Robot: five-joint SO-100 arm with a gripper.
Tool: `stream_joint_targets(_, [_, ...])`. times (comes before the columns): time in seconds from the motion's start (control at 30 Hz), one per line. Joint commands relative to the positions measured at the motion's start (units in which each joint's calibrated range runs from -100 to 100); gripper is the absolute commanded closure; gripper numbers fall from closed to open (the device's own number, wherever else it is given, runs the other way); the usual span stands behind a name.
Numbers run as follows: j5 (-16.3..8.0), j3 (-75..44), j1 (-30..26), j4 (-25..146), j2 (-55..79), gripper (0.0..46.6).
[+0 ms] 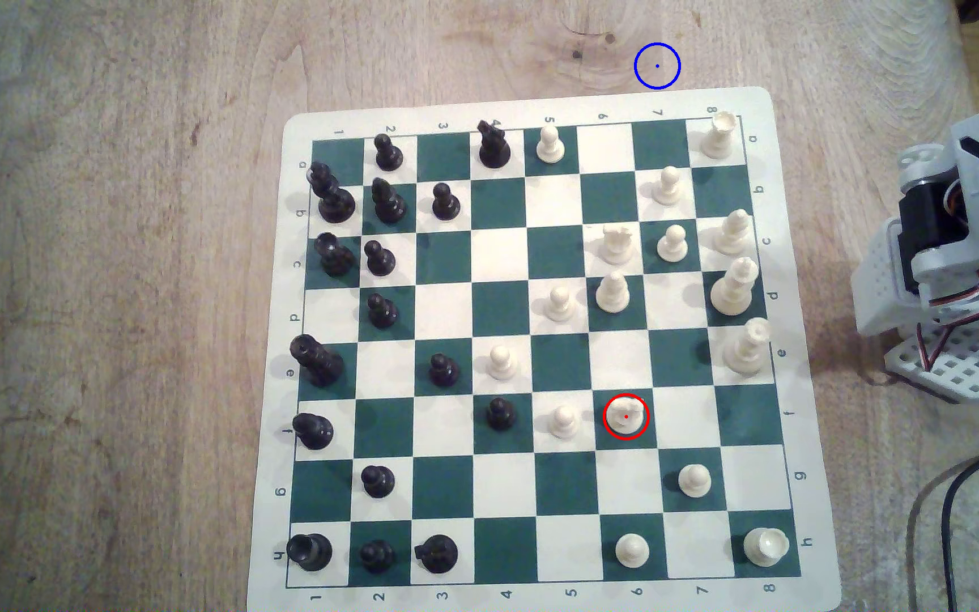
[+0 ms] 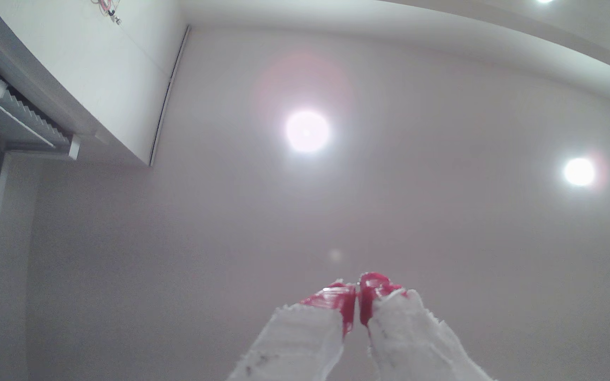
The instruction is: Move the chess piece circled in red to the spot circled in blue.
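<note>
My tool (image 2: 357, 293) was pinched closed on nothing, pointing at the ceiling. The chess piece circled in red (image 1: 626, 413) sat on a green square near the board's (image 1: 787, 412) right in the exterior view, the spot circled in blue (image 1: 657, 66) on bare tabletop (image 1: 122, 294) beyond the far edge.

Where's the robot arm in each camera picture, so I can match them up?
Exterior view: the arm stands folded at the exterior view's right edge, beside the chessboard.
Wrist view: its gripper, red-tipped fingers together, points at a lit ceiling.
Shared landmark: the arm's white printed plastic.
</note>
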Motion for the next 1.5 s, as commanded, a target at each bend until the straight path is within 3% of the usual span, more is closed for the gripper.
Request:
stream_joint_targets(0.0, [0.15,1.17,1.74,1.91,0.14,46.4])
stream_joint_targets(0.27, [-0.15,-0.91,1.04,54.33,0.14,46.4])
stream_joint_targets(0.57, [-0.29,-24.48,0.02,126.48,0.31,46.4])
stream_joint_targets(0.93, [-0.34,-31.83,-0.21,143.36,3.03,46.1])
stream_joint_targets(1.1, [-1.81,-44.25,-1.54,155.31,13.89,44.4])
stream_joint_targets(1.2, [-3.32,-51.23,-3.57,161.78,21.36,43.4])
stream_joint_targets(1.27, [-5.37,-50.50,-6.86,162.68,23.40,37.7])
stream_joint_targets(1.47, [-9.67,-50.96,-9.91,164.81,32.48,31.1])
